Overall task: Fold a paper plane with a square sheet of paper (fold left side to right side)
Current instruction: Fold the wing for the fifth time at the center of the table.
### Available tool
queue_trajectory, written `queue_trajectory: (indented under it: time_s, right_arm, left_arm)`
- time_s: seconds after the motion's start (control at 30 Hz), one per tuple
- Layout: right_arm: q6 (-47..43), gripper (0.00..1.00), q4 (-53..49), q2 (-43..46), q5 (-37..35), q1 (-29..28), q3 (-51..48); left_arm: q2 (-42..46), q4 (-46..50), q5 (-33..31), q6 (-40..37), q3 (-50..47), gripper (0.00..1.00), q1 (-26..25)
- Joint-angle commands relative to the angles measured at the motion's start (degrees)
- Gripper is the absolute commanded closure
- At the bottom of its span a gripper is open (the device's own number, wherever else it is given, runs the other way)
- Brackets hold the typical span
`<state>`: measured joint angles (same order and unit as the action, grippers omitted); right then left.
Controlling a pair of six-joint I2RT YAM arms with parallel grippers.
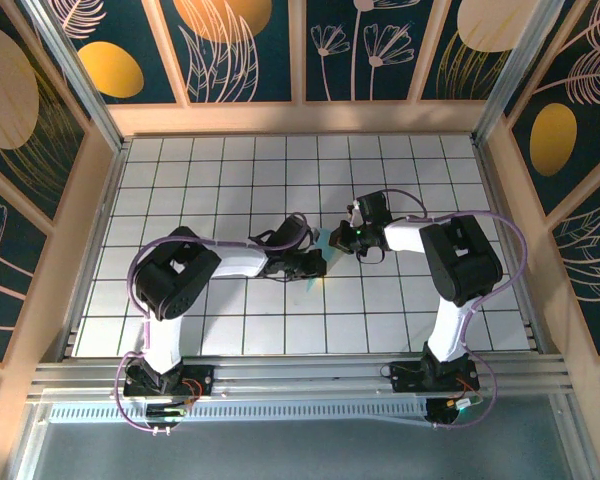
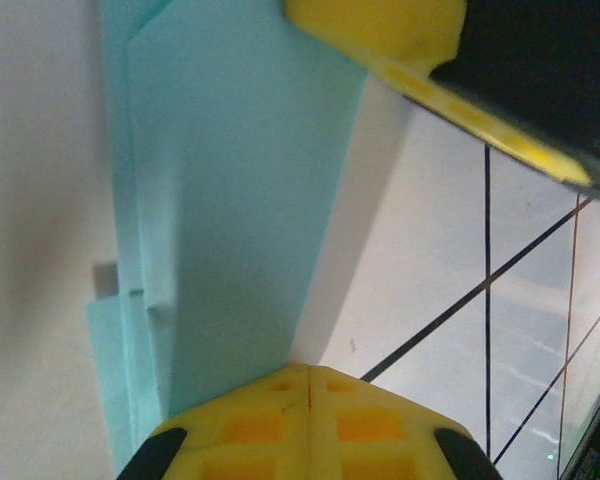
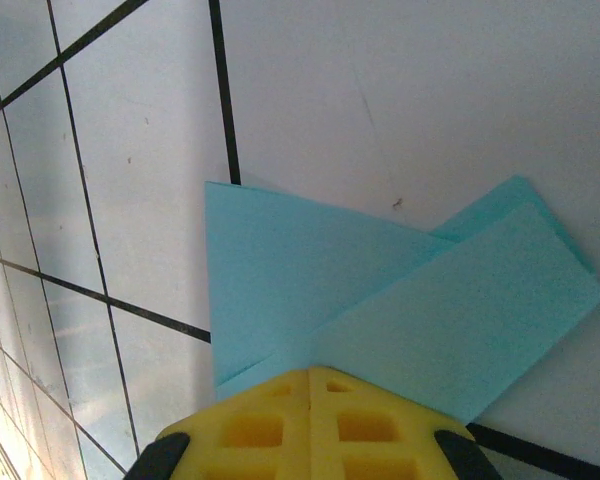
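The square sheet of paper (image 1: 317,247) lies folded on the tiled table as a narrow light-cyan shape between the two arms. In the right wrist view the paper (image 3: 380,290) shows two overlapping flaps crossing at an angle. My right gripper (image 3: 310,372) is shut, its yellow tip resting on the flaps' near edge. In the left wrist view the paper (image 2: 230,200) is a long layered strip. My left gripper (image 2: 308,372) is shut with its tip at the strip's near end. A yellow finger of the right gripper (image 2: 380,30) sits on the strip's far end. From above, the left gripper (image 1: 318,264) and right gripper (image 1: 338,240) nearly meet.
The white table (image 1: 230,180) with black grid lines is walled by a wooden frame (image 1: 300,118) at the back and sides. An aluminium rail (image 1: 300,372) runs along the near edge by the arm bases. Purple cables loop over both arms.
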<state>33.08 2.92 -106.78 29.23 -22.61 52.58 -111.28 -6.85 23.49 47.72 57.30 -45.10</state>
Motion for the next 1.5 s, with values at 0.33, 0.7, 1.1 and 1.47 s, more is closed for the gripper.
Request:
queue_trajectory:
  time_s: [0.33,0.7,1.1,1.47]
  right_arm:
    - [-3.8,1.00,-8.1,-2.8,-3.6,0.7,1.5]
    - [-6.3,0.76,-13.2,3.0,-7.1,0.3,9.8]
    - [8.9,0.51,-31.3,9.7,-28.6,-9.9,17.0]
    - [23.3,0.50,-65.4,-12.3,-50.7,-22.5,49.2]
  left_arm:
    - [8.9,6.3,0.7,-3.0,-12.7,1.00,-3.4]
    - [22.6,1.6,-5.3,-0.6,-17.5,1.00,-2.1]
    - [28.3,1.0,-26.9,4.7,-17.8,0.90,6.3]
    - [34.6,3.2,-38.5,3.6,-21.7,0.51,6.4]
